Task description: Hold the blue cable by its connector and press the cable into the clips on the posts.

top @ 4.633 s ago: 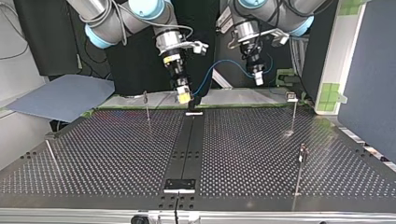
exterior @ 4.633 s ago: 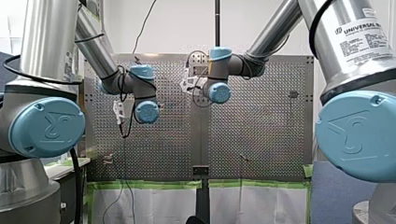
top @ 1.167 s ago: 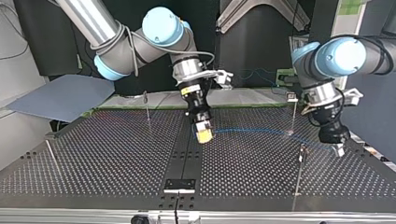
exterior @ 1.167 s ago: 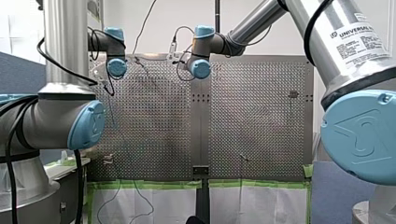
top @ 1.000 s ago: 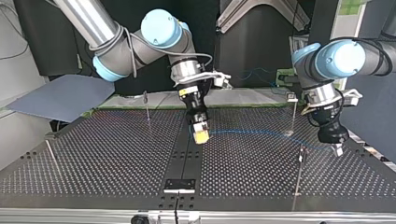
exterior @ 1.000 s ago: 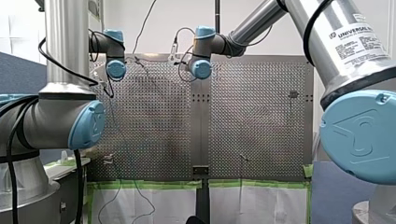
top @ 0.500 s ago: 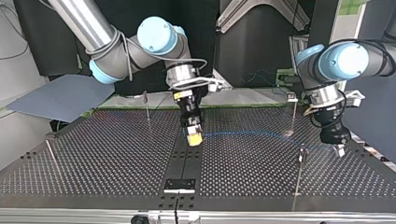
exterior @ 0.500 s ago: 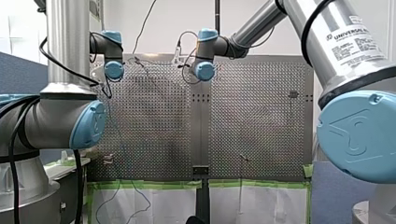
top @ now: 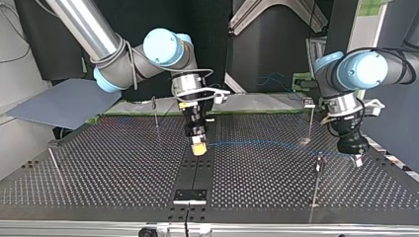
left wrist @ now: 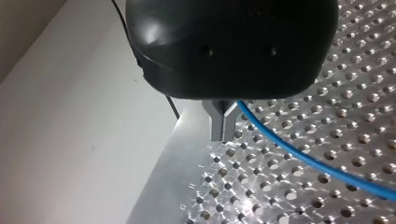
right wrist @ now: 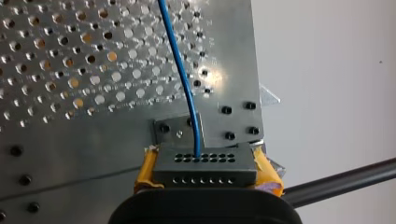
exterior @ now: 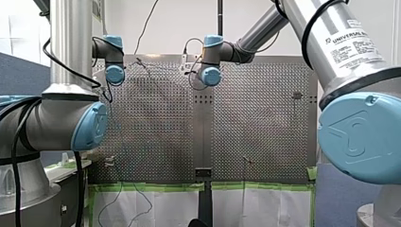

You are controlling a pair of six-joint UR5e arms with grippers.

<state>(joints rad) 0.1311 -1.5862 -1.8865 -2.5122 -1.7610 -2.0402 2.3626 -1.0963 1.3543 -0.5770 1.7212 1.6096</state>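
The place was a robotics lab. Two industrial robot arms (top: pixel 118 59) reached over a perforated metal table (top: pixel 123 163) set with thin posts (top: pixel 315 190). Green tape (exterior: pixel 156 187) lined its edge, and a blue partition panel (top: pixel 390 79) and bare white wall (exterior: pixel 165 28) stood around it.
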